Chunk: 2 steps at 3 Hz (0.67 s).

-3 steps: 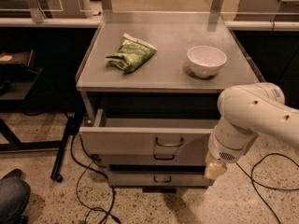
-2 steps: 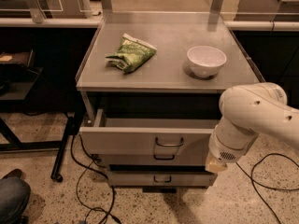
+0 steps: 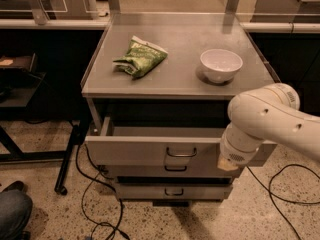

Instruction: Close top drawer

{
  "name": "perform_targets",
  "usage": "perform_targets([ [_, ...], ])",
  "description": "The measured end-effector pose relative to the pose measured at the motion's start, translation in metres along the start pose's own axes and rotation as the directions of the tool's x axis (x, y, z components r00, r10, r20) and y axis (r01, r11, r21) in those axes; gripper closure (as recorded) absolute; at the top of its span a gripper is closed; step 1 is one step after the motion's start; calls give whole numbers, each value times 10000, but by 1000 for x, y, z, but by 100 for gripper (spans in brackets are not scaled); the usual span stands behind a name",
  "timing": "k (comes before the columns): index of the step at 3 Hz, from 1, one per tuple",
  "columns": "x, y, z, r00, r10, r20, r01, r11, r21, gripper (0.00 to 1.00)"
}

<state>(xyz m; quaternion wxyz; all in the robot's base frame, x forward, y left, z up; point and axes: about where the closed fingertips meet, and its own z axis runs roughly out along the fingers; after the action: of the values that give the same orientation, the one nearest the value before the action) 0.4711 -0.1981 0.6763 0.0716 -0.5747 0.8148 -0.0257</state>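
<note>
Wide, shallow grey metal top drawer [image 3: 145, 151] stands pulled out. Its front sits well forward of the flat grey metal table [image 3: 175, 84] edge above it, and a dark gap shows behind the front. The small dark loop handle [image 3: 181, 153] is at the centre of the front, with nothing on it. The middle grey drawer [image 3: 145, 171] and bottom grey drawer [image 3: 145, 190] sit below, set back from the top front.

The white rounded robot arm [image 3: 265, 119] comes in from the right edge and bends down in front of the top drawer's right end. The gripper [image 3: 227, 163] is at the arm's low end, at the right end of the top drawer's front and below the table edge. Whether it touches the front is unclear. Gripper open or closed: cannot tell, since the arm body covers it.

On the table, a crumpled green snack bag [image 3: 141, 57] lies left of centre and a round white bowl [image 3: 221, 65] stands upright to the right, well apart. Black cables [image 3: 100, 219] run over the speckled floor under the cabinet.
</note>
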Motion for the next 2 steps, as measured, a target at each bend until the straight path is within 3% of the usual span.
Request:
perform_targets([
  [1, -11, -34, 7, 9997, 24, -225, -5, 9966, 822, 100],
  [2, -17, -51, 12, 9994, 16, -352, 24, 9933, 1151, 100],
])
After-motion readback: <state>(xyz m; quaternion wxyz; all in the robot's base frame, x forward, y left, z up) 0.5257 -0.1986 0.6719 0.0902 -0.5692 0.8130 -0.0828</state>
